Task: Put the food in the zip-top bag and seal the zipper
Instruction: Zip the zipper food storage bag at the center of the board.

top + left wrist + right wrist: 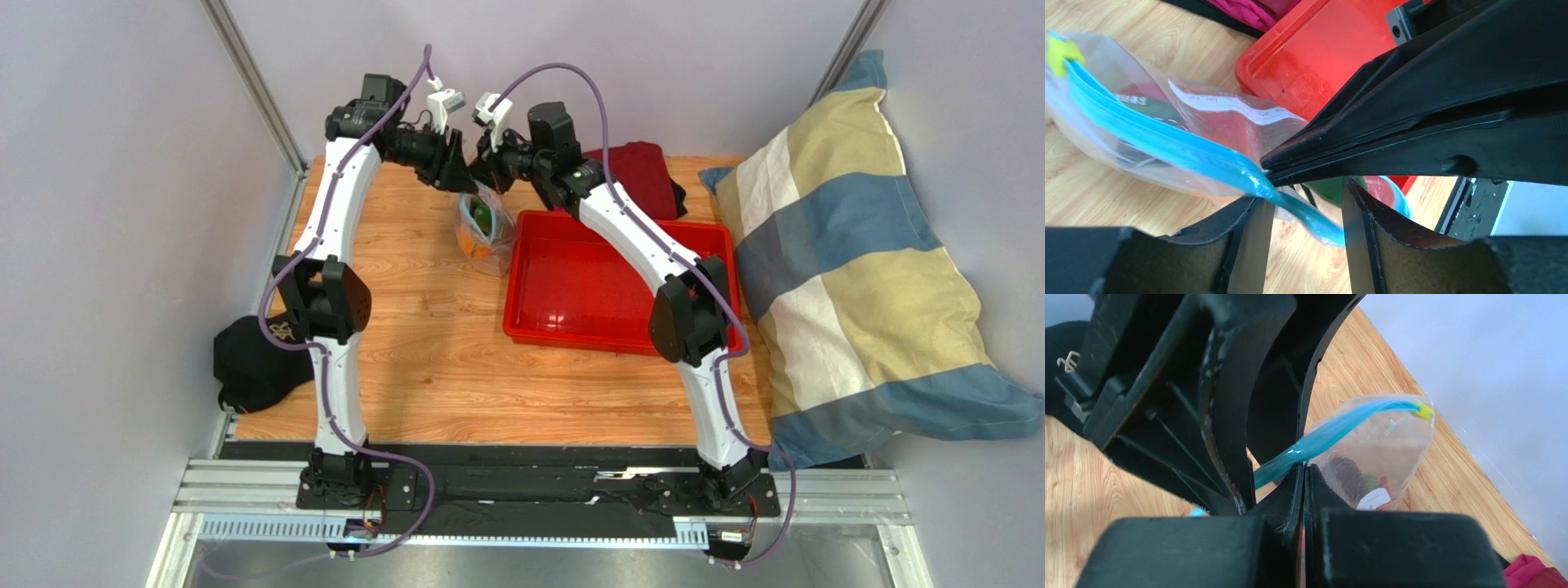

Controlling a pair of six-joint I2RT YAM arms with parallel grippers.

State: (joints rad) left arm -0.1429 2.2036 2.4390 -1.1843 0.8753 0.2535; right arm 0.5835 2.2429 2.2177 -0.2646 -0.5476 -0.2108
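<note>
Food lies inside the zip-top bag, which is held up by its mouth near the far edge of the surface, just beside the far left corner of the red tray. Right hand is clenched on the zipper, pinching the bluish strip flat so the mouth is taut. Left hand is released, its fingers apart with the strip running through the gap between them. It is likely placed there to close and press along toward the yellow tab at the far end. Filling looks done and sealing seems the step in hand. How much of the strip is already shut I cannot tell.
</note>
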